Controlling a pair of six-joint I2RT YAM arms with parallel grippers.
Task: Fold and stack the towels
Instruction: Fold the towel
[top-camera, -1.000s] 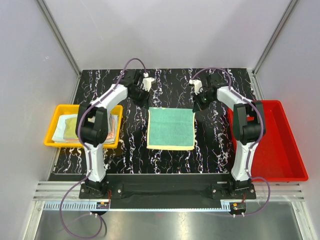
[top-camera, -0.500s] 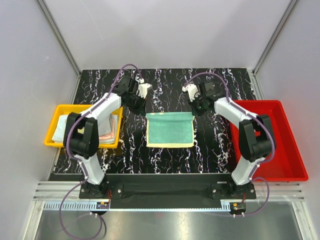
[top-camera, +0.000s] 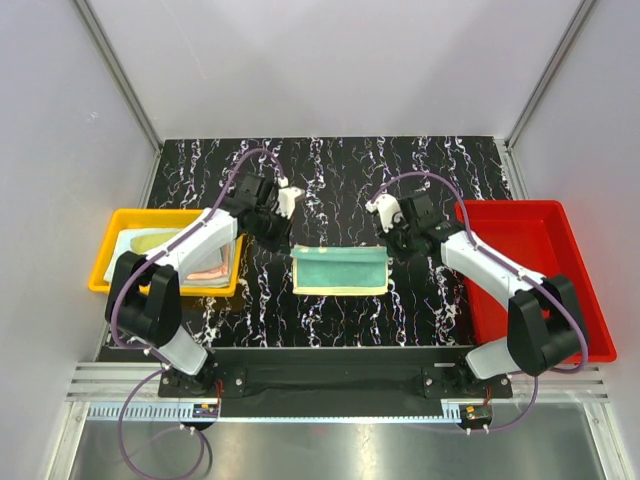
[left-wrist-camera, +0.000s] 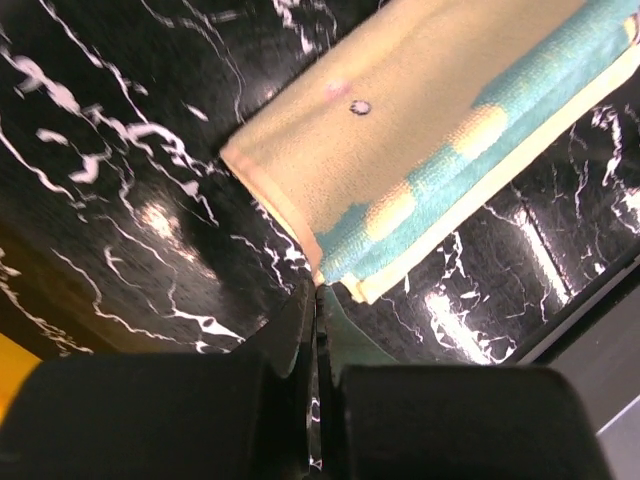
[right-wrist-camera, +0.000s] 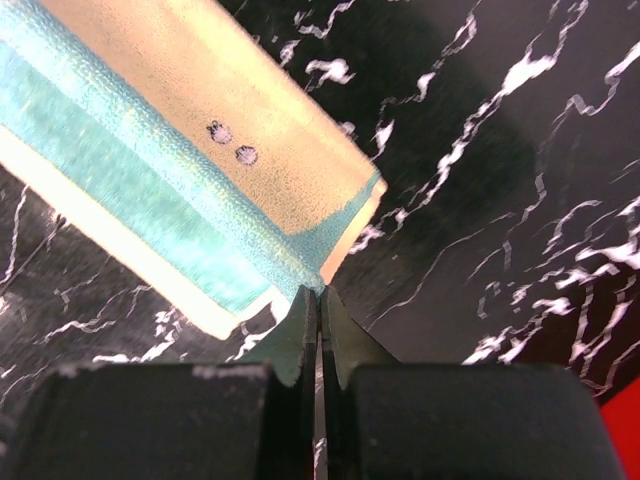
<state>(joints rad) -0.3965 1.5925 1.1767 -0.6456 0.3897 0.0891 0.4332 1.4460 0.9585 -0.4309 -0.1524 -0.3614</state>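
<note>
A towel (top-camera: 340, 271), teal-green on one face and pale yellow on the other, lies at the table's middle, its far edge lifted and doubled over toward the near side. My left gripper (top-camera: 291, 243) is shut on its far left corner. My right gripper (top-camera: 388, 248) is shut on its far right corner. In the left wrist view the towel (left-wrist-camera: 420, 120) shows its yellow underside, pinched at the gripper (left-wrist-camera: 317, 292). The right wrist view shows the same towel (right-wrist-camera: 200, 120) running up from the gripper (right-wrist-camera: 318, 292). More towels (top-camera: 150, 243) lie in the yellow tray (top-camera: 110, 284).
The yellow tray sits at the left table edge, under the left arm's elbow. A red tray (top-camera: 570, 330) stands at the right edge beside the right arm. Grey walls enclose the black marbled table (top-camera: 340, 170) on three sides.
Both grippers have moved toward the near edge, carrying the towel's far corners with them. The towel's visible span has shrunk as its far half folds over.
</note>
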